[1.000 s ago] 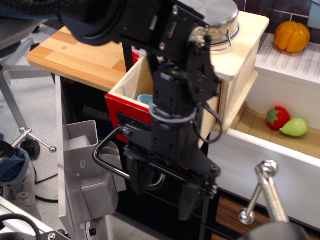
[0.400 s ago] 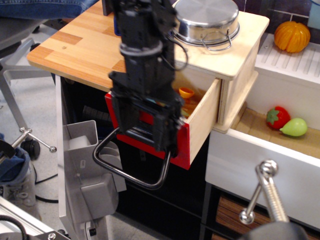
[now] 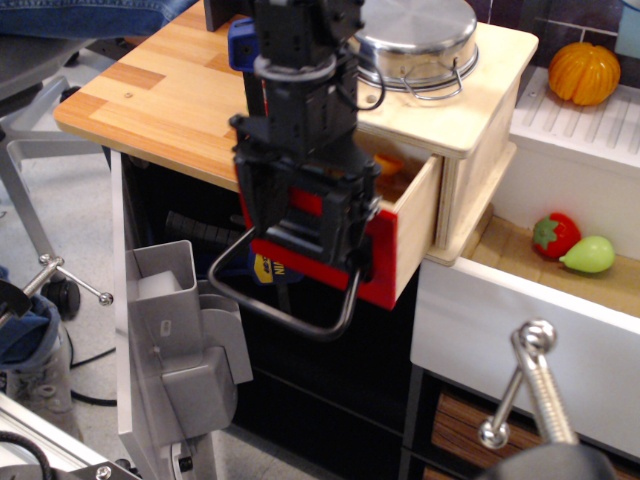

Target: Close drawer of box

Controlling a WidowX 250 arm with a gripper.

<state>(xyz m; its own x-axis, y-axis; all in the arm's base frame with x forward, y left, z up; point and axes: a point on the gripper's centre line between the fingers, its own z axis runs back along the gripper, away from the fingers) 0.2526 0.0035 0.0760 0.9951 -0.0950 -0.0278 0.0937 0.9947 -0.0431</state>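
Observation:
The drawer (image 3: 418, 216) of pale plywood with a red front panel (image 3: 384, 277) sticks partly out of the box (image 3: 480, 115). Its black loop handle (image 3: 285, 318) hangs below the front. My gripper (image 3: 305, 235) is open, with its black fingers (image 3: 253, 212) spread across the red front and close against it. The arm hides most of the panel and the drawer's left side. An orange object (image 3: 392, 165) shows inside the drawer.
A steel pot (image 3: 415, 35) stands on the box. To the right an open white drawer (image 3: 520, 330) holds a toy strawberry (image 3: 555, 233) and a pear (image 3: 588, 253). A wooden tabletop (image 3: 160, 95) lies left, a grey metal bin (image 3: 175, 330) below it.
My gripper has moved up and toward the box against the red front. The drawer has slid further in, so less of its plywood side shows.

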